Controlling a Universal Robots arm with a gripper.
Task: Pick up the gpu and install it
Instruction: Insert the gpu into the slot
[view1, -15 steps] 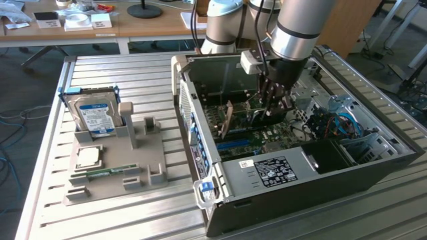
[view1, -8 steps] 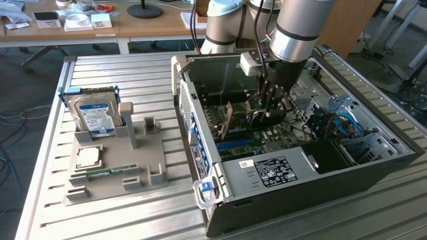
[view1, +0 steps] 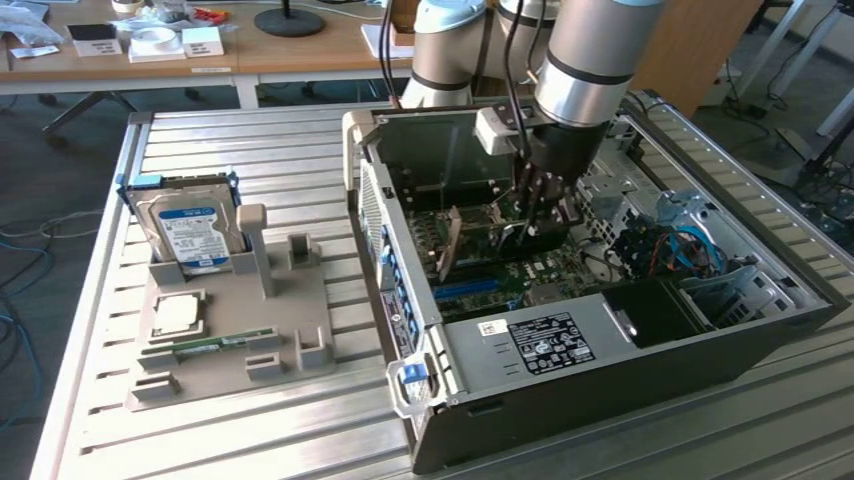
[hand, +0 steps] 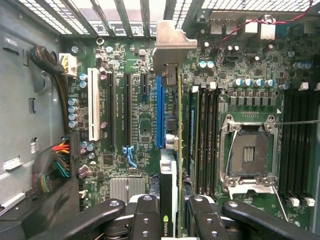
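Insertion step in hand: gripper (hand: 172, 212) clamped on gpu (hand: 169, 180), held edge-on inside PC case (view1: 601, 360), just beside blue PCIe slot (hand: 160, 112). Looks not yet seated. Seating calls for card edge lined up with slot, bracket (hand: 172, 42) at rear grille.

Room: your wooden desks (view1: 267, 55) stand beyond the pincer (view1: 541, 225) | slatted metal table (view1: 267, 425) lies beneath it | grey floor (view1: 27, 170) surrounds the table
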